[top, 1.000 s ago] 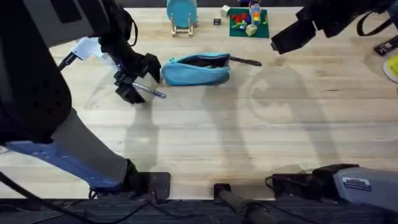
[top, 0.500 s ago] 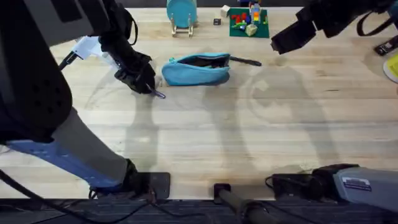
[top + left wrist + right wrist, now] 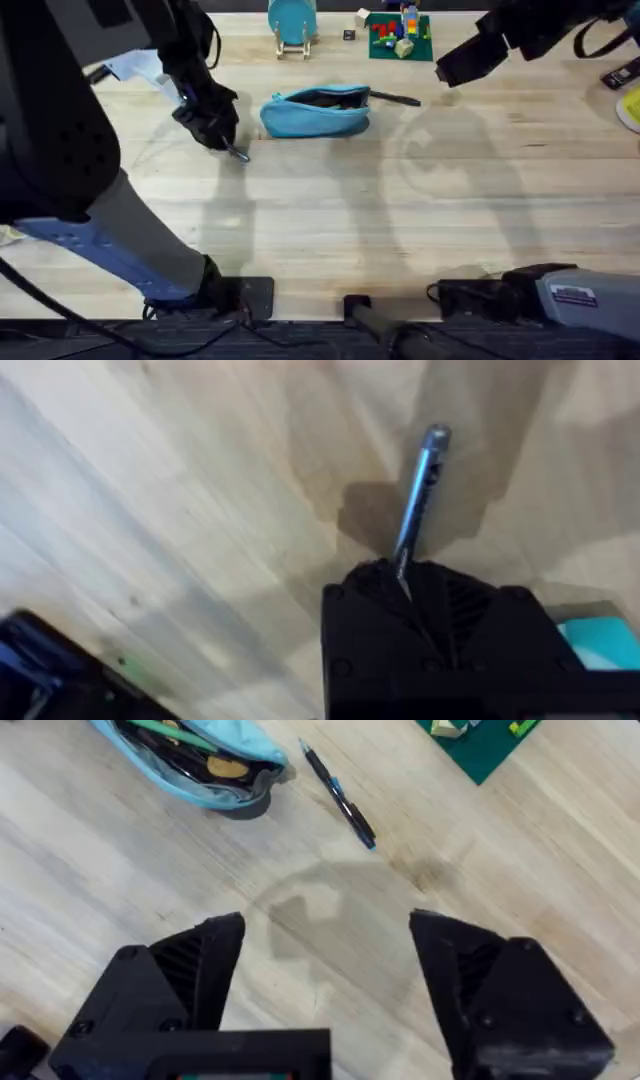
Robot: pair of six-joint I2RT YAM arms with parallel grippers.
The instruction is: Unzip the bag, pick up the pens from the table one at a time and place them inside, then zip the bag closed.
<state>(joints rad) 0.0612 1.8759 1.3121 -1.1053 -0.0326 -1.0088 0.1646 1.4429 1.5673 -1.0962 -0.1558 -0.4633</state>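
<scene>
Moved since a second ago: left gripper is tilting the silver-grey pen from lying flat toward pointing down, and is drawing slightly back from the bag, off to its side.
Left fingers: closed on the silver-grey pen, which is sticking straight out past the tips over the table.
Why held so: pinching one end is leaving most of the barrel free, which I judge is meant for sliding it lengthwise into the bag's opening.
Bag: lying just beside the left fingers, already unzipped, its slot facing up with dark contents showing inside.
Unchanged: bag and black pen are sitting exactly where they were in the earlier frames.
Right gripper: hanging high above the table with its fingers spread wide and holding nothing, not shifting between frames.
Black pen: resting on the table ahead of the right fingers, just beside the bag's end, waiting its turn.
Why parked: I judge the right arm is keeping clear while the left one is delivering its pen.
</scene>
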